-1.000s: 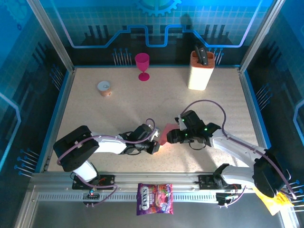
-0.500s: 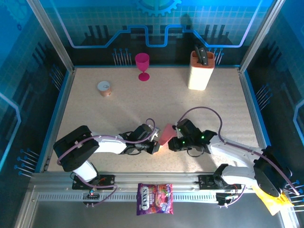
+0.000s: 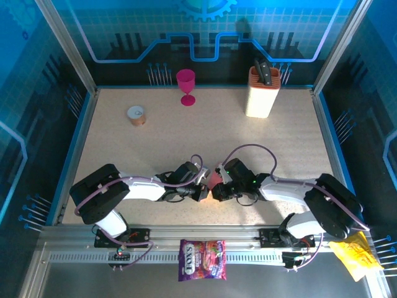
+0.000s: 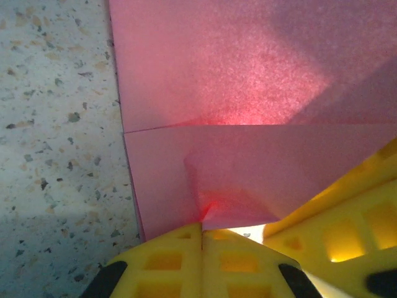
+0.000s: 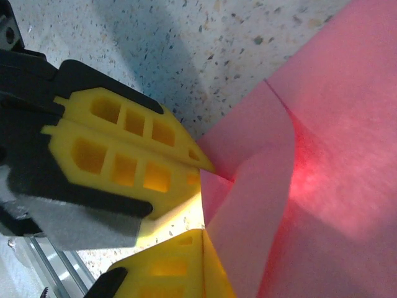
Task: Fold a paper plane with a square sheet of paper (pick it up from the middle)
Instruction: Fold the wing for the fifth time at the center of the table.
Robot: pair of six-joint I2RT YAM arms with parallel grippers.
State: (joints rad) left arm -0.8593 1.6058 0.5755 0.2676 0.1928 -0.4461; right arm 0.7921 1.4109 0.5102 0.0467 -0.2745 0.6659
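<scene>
Closely, left claw [image 3: 204, 192], right claw [image 3: 216, 191] pinching paper [image 3: 215, 179] edge — wide tabletop [image 3: 155, 143] beyond.

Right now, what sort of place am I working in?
Probably a robot test cell: speckled table fenced by aluminium frame and blue printed panels, with props like a goblet and knife block.

Item 1: the square sheet of paper [image 5: 322, 174], salmon-pink, creased, one layer lapped over another.
Item 2: the left gripper [image 5: 206, 167], where you see yellow fingers pressed together, nipping the sheet's edge.
Item 3: your right gripper [image 5: 203, 234], clamped on the same sheet just beside it.
Item 4: speckled table [image 5: 217, 37], underneath.
</scene>
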